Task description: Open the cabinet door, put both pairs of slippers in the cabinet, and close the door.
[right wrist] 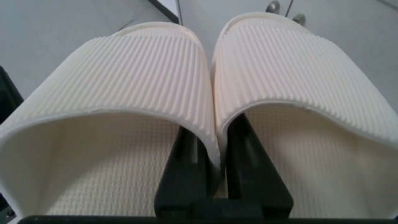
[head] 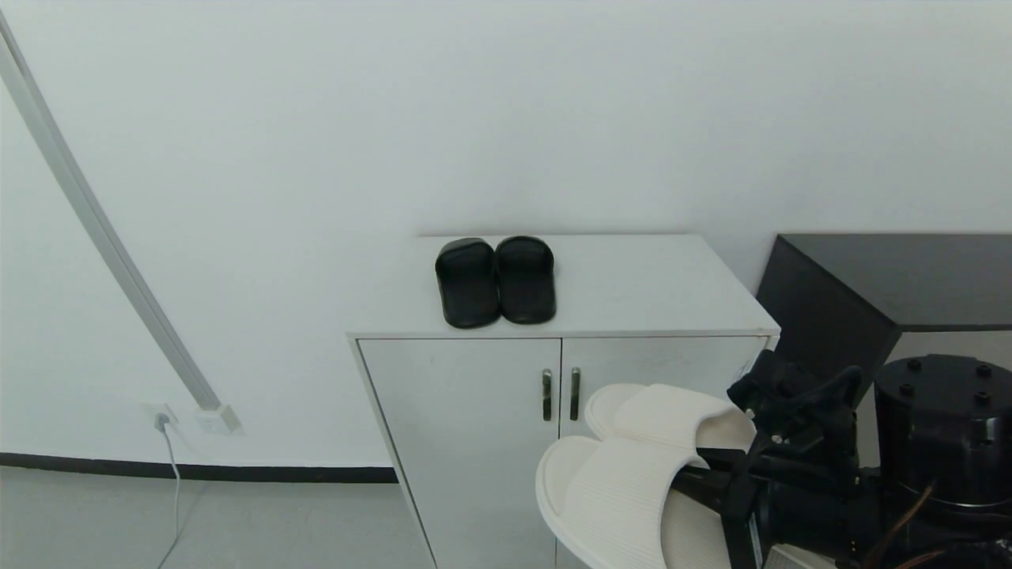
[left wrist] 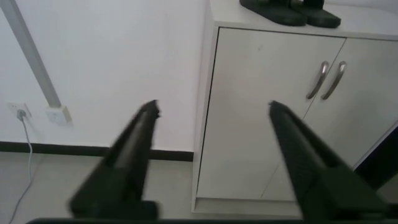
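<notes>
From the head view I see the white cabinet [head: 466, 411] against the wall with both doors shut, so I cannot tell what is inside. The two handles [head: 560, 393] stand side by side at the middle seam. The black slippers [head: 496, 280] sit as a pair on the cabinet top, touching each other near its front edge, above the left door. This view also shows the right arm low at the right, in front of the right door, carrying the white slippers [head: 632, 466] with toes pointing toward the cabinet. The right wrist view adds the grip itself: the right gripper [right wrist: 214, 155] has one of its fingers [right wrist: 186, 168] inside each slipper, pinching the two adjoining inner strap walls together. The left wrist view shows the left gripper [left wrist: 212, 111] hanging in the air, level with the cabinet's left door and apart from it. Its fingers [left wrist: 134, 149] are spread wide and hold nothing. Past them I see the handles and the black pair on top. A black table [head: 909, 276] stands just right of the cabinet, and a wall socket [head: 160, 412] is low on the left.
</notes>
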You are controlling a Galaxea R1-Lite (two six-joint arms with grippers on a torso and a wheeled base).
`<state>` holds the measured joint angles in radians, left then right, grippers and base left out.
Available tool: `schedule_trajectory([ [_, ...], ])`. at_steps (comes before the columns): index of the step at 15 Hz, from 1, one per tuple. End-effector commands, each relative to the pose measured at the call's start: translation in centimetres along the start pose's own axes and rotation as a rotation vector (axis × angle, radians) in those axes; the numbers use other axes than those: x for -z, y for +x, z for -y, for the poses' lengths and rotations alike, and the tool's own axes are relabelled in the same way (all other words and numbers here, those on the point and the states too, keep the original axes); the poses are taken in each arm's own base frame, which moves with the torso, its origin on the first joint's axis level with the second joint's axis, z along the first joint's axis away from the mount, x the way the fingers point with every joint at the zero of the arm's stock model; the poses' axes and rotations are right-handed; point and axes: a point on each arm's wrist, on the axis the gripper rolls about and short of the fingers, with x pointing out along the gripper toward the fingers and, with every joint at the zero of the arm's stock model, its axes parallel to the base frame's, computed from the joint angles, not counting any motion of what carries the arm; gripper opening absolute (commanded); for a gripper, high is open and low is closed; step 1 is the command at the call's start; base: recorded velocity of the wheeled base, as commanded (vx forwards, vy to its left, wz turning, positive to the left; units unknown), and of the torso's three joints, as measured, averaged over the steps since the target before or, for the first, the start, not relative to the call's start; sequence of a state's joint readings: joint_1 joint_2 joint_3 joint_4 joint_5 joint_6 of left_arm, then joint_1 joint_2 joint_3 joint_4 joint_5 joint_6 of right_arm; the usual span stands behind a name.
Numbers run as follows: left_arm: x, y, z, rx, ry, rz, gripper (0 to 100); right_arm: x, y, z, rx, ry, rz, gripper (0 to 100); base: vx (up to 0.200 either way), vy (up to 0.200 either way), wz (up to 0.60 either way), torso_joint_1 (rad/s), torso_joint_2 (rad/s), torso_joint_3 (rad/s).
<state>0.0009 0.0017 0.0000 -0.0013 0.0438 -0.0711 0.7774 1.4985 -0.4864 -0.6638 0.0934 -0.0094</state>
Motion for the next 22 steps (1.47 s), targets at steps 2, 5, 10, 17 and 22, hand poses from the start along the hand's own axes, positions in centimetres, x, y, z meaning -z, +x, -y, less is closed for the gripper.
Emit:
schedule_trajectory([
  [2,-0.01,0.01,0.0,-0.001,0.001,-0.001,100,0.18,0.05,0.0,-0.001,-0.001,-0.008,0,0.0,0.0,0.0,-0.229,0.54,0.317],
  [5,-0.01,0.01,0.0,-0.001,0.002,-0.001,100,0.25,0.08,-0.04,-0.004,-0.003,-0.011,0,0.0,0.0,0.0,-0.212,0.54,0.323],
  [10,-0.01,0.01,0.0,-0.001,0.001,-0.001,100,0.36,0.22,-0.03,-0.002,-0.005,-0.017,0,0.0,0.0,0.0,-0.194,0.51,0.317],
  [17,-0.01,0.01,0.0,-0.001,-0.003,-0.001,100,0.5,0.32,-0.05,-0.003,-0.004,-0.014,0,0.0,0.0,0.0,-0.148,0.48,0.323],
  [22,-0.05,0.0,-0.01,-0.006,-0.009,0.001,100,0.9,0.42,-0.12,-0.008,-0.004,-0.026,0,0.0,0.0,0.0,-0.094,0.45,0.355],
])
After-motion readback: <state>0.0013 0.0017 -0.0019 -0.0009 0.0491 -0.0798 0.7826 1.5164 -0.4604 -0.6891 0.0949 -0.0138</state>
